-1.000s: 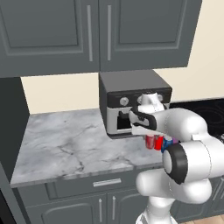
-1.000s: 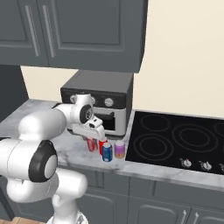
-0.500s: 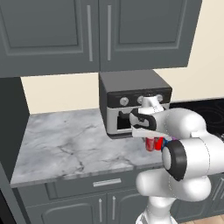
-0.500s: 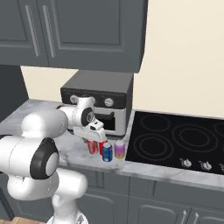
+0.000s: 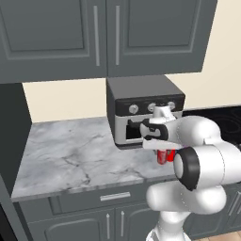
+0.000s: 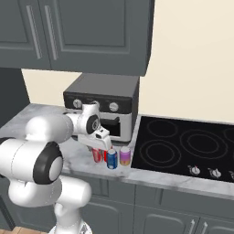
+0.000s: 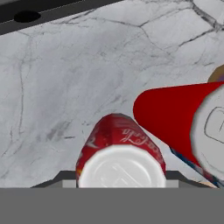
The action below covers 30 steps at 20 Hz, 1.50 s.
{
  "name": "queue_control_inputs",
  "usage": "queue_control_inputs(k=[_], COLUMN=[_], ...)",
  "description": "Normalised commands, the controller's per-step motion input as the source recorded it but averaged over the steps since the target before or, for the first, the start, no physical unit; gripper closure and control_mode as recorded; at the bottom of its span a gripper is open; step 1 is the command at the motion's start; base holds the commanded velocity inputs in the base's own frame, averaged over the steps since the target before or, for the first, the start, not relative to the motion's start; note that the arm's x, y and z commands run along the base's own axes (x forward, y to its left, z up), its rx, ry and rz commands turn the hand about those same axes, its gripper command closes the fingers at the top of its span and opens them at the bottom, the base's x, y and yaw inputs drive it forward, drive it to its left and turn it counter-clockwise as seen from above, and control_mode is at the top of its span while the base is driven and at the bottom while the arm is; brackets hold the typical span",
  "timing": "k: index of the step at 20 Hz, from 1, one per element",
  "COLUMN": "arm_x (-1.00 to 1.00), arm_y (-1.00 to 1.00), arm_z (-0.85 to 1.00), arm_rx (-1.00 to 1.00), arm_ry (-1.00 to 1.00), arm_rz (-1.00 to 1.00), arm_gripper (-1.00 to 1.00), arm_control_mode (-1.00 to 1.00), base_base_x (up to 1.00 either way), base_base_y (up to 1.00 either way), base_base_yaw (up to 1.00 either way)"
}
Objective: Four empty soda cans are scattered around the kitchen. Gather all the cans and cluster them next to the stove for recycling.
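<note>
**Mia:** Hand view first. Which way did the red can [image 7: 118,140] point?

**Ben:** It stood straight up. Its round silver top faced the camera, and its long side ran down to the counter [image 5: 70,146].

**Mia:** Did the gripper [image 7: 120,175] hold it?

**Ben:** The gripper was right over it. One dark finger [image 7: 61,178] sat on each side of the can, very close. I could not tell if they squeezed it.

**Mia:** What about the other cans?

**Ben:** A second red can [image 7: 175,113] stood just beside the first one. In the right base view, the blue can [image 6: 112,158] and the pink can [image 6: 124,156] stood up too, side by side. All four made a little bunch near the front edge of the counter. The pink can was closest to the stove [image 6: 183,146], just beside its left edge.

**Mia:** And around them?

**Ben:** The counter was grey marble. A grey toaster oven [image 5: 141,94] sat behind the cans. Dark grey cupboards [image 5: 94,37] hung above, and the wall [image 6: 192,68] was cream.
</note>
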Motion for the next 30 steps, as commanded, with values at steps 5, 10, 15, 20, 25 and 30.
queue_control_inputs(k=[5,10,15,20,25,30], arm_x=[0.08,0.10,0.02,-0.06,-0.15,-0.12], arm_y=[-0.07,-0.06,-0.06,-0.02,0.00,-0.02], arm_z=[-0.12,-0.15,-0.11,-0.20,-0.18,-0.05], arm_rx=[0.00,0.00,0.00,0.00,0.00,0.01], arm_ry=[0.00,0.00,0.00,0.00,0.00,0.00], arm_rz=[-0.02,-0.02,-0.01,-0.02,-0.04,-0.06], arm_gripper=[1.00,1.00,1.00,-1.00,-1.00,-1.00], arm_control_mode=[-1.00,-1.00,-1.00,-1.00,-1.00,-1.00], base_base_x=[0.00,0.00,0.00,0.00,0.00,0.00], base_base_y=[0.00,0.00,0.00,0.00,0.00,0.00], base_base_yaw=[0.00,0.00,0.00,0.00,0.00,0.00])
